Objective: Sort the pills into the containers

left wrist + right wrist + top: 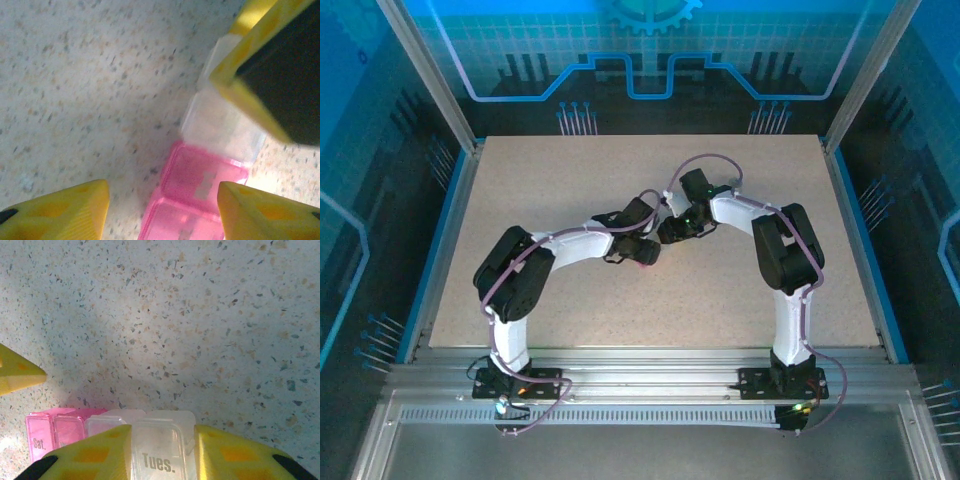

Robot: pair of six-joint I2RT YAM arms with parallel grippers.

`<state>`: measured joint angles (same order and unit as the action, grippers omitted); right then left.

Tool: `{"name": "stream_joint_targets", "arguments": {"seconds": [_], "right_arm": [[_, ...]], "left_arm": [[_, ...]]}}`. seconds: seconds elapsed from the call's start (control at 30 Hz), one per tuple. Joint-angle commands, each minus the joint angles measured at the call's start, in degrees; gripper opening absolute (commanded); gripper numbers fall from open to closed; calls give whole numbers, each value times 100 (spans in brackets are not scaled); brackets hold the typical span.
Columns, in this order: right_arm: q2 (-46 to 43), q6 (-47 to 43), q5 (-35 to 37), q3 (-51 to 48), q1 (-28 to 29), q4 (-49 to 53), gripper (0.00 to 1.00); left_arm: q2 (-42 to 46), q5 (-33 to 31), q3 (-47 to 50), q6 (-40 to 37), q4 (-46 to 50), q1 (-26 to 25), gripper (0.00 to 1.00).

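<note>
Your R hand (162, 432) was clamped on the clear Tues. cell of the pill box (159, 462), prob. to pin it flat mid-surface (200, 315). Your L hand (162, 186) straddled the pink end, fingers apart, not gripping; likely lining up on a lid.

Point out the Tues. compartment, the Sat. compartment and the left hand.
Tues. compartment (160, 442): right wrist view, on its clear lid.
Sat. compartment (40, 430): right wrist view, on its pink lid.
left hand (161, 187): left wrist view, midway between its yellow fingertips.
</note>
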<state>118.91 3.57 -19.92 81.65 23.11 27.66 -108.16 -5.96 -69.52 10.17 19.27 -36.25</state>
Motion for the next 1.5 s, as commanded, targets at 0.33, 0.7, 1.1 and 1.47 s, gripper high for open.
{"name": "stream_joint_targets", "arguments": {"seconds": [0.33, 0.7, 1.1, 1.47], "right_arm": [[440, -93, 499, -167, 79, 587, 35], [440, -97, 498, -167, 79, 589, 36], [440, -97, 499, -171, 79, 591, 35], [459, -53, 713, -152, 131, 631, 35]], "left_arm": [[491, 462, 201, -752, 586, -14, 68], [157, 175, 141, -1147, 452, -101, 67], [-30, -2, 122, -1141, 285, -149, 58], [81, 615, 178, -470, 318, 178, 42]]}}
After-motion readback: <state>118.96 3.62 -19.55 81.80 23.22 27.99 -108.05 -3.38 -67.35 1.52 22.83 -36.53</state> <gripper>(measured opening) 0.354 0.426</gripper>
